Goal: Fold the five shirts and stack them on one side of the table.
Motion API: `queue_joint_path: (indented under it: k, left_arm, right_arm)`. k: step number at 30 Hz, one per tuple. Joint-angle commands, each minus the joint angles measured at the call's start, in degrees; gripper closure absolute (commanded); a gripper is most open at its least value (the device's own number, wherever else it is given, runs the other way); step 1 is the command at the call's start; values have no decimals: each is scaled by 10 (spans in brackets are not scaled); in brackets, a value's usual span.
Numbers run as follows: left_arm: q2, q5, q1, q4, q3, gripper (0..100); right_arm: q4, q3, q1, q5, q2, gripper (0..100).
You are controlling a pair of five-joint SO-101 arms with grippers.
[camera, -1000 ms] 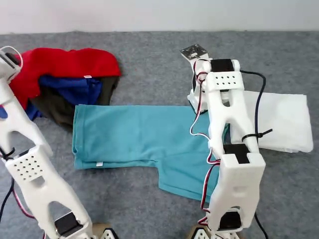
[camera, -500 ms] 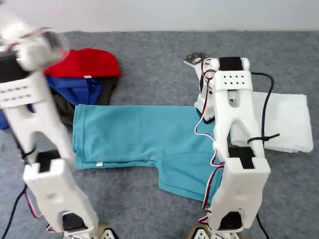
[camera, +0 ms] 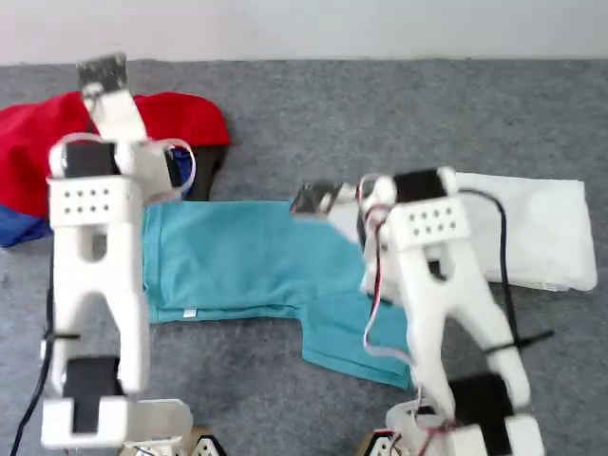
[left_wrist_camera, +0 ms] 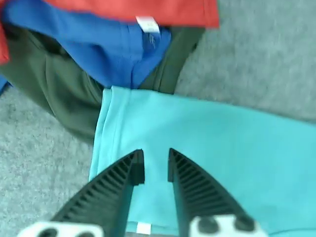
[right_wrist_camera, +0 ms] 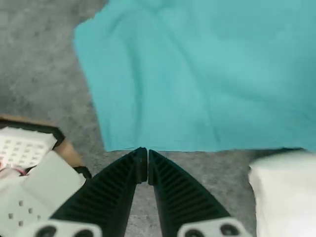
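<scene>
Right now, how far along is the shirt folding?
Done: one white shirt looks folded, on the right. In hand: the teal shirt lies folded in half; the left arm's jaws, slightly open, hang over its corner by the heap, and the right arm's jaws, shut, are at its edge near the white shirt. Left: red shirt, blue shirt, dark green shirt, heaped unfolded.

I see a plain teal shirt (camera: pixel 237 256) with a tiny white tag (camera: pixel 190 313). The red shirt (camera: pixel 195 119), blue shirt (left_wrist_camera: pixel 89 44) and dark green shirt (left_wrist_camera: pixel 54 94) are plain too. There is a white shirt (camera: pixel 537 228). The table (camera: pixel 313 123) is speckled grey. My left arm (camera: pixel 95 266) and right arm (camera: pixel 442 275) are white. The left gripper (left_wrist_camera: pixel 155 165) and right gripper (right_wrist_camera: pixel 147 165) are black, with ridges.
</scene>
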Motion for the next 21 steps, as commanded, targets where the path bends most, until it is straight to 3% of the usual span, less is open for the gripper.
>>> queue_joint_path:
  k: [1,9,14,21]
  left_arm:
    - [-98,-28,-5,-69,129,870]
    - [-184,-33,-7,-151,282,823]
    - [-184,-33,-39,-149,284,823]
    - [-184,-33,-74,-140,284,823]
  right_arm:
    - [-39,108,-44,20,-79,987]
    - [-178,326,-151,-38,-135,789]
    - [-284,409,-195,-71,-134,768]
    - [-378,450,-193,-71,-60,772]
